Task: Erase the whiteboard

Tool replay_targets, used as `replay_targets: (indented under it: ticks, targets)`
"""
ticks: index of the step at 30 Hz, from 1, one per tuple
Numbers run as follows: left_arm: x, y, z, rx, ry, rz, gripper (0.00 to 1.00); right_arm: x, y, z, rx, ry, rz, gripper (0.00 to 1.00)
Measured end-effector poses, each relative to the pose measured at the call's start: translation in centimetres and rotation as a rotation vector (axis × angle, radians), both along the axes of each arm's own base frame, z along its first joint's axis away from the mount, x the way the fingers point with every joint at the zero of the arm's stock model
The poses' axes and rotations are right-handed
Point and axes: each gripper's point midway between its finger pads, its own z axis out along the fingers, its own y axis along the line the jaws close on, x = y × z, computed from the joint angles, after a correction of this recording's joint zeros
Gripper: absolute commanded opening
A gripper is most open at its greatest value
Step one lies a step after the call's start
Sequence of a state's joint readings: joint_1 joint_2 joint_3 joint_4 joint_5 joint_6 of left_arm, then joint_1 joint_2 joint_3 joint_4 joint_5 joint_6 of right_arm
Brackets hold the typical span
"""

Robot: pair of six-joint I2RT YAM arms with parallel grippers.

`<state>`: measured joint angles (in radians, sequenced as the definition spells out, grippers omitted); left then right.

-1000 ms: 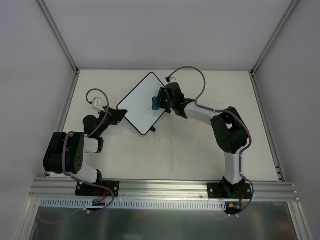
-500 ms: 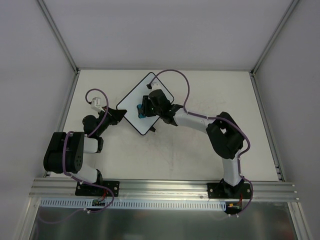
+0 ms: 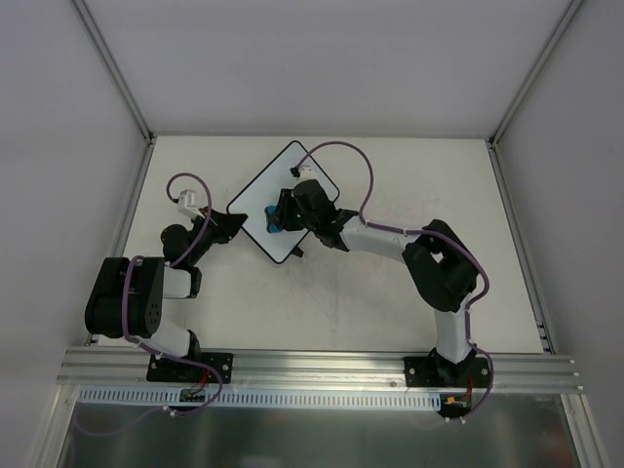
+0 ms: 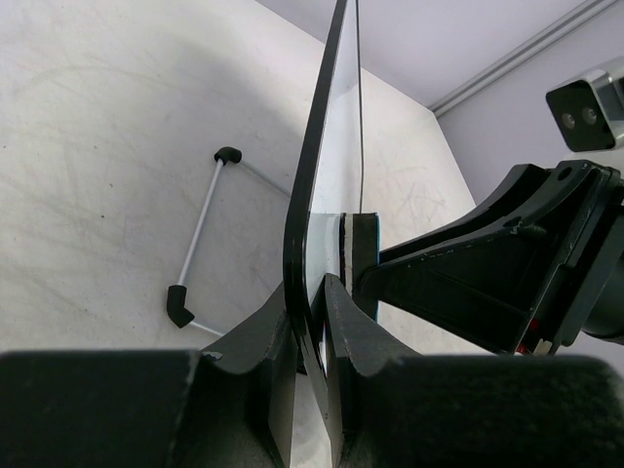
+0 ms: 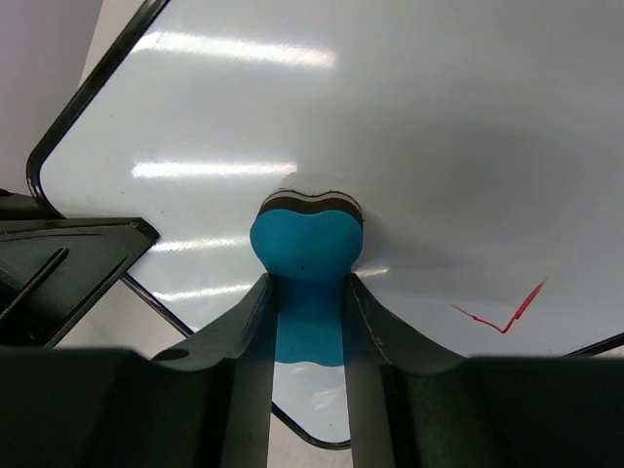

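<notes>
While wiping mid-task, held whiteboard (image 3: 268,190) at far middle of table (image 3: 390,292), corner clamped in left gripper (image 4: 310,297); pressed blue eraser (image 5: 307,244), pinched by right gripper (image 5: 307,288), against it. Probably needed next: sweep over red mark (image 5: 502,314).

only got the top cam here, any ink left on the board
observer: yes. The right wrist view shows a small red mark on the whiteboard, off to the right of the eraser, not under it.
operator: is left actually gripping the board or just next to it
observer: gripping. In the left wrist view the left gripper is shut on the whiteboard's edge, one finger on each face.
operator: eraser touching the surface?
observer: yes. In the right wrist view its pad sits against the board, with the blue body clamped in the right gripper.
</notes>
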<state>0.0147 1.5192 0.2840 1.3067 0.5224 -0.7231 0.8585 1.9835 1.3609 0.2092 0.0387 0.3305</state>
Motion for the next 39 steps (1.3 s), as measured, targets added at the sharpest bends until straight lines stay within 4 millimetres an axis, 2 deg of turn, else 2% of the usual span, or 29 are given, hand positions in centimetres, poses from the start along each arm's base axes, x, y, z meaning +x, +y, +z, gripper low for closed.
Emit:
replay_targets:
  ticks: [11,31,39]
  targets:
    - [0.0,0.0,0.0,-0.003,0.001,0.0,0.0,0.5,-1.7,-0.9,0.16,0.108,-0.066,0.0]
    - [-0.1,0.0,0.3,-0.013,-0.005,-0.011,0.0,1.3,-8.3,-4.9,0.143,0.229,-0.289,0.0]
    - [-0.1,-0.1,0.3,-0.017,-0.004,-0.013,0.0,1.6,-9.0,-5.2,0.145,0.243,-0.313,0.0]
